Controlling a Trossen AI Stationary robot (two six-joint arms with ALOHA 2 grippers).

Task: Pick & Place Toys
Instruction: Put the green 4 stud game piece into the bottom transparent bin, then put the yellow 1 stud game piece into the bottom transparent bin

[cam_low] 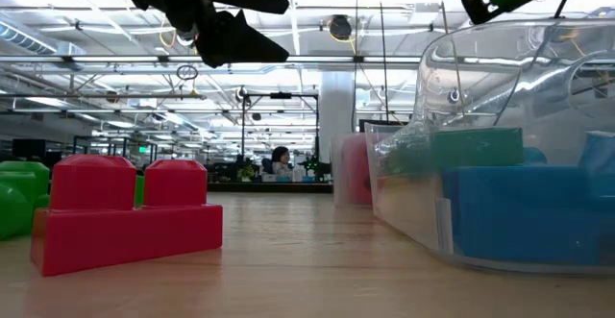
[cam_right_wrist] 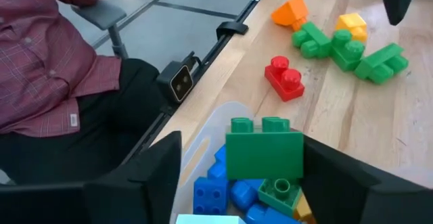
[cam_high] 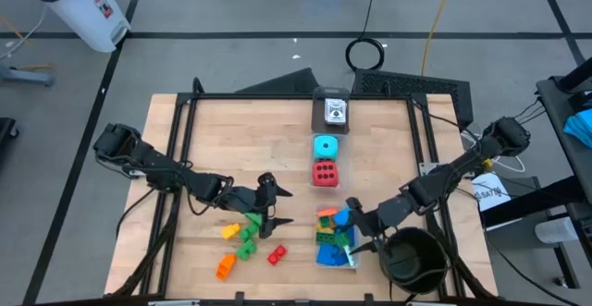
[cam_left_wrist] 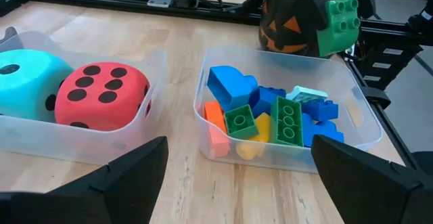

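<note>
Left wrist view: brick-filled clear box (cam_left_wrist: 358, 126), both dice boxed alongside, left claw (cam_left_wrist: 237, 176) wide open.

I see a green brick (cam_right_wrist: 264, 153) upright between the right gripper's (cam_right_wrist: 240, 176) fingers above the binned bricks (cam_left_wrist: 270, 116). Loose bricks (cam_high: 248, 241) lie scattered on the worktop (cam_high: 231, 149). The cyan die (cam_high: 325, 146) touches the red die (cam_high: 324, 173).

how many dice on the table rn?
2. Cyan die and red die sit side by side in the same clear box, mid-table. No others visible.
</note>
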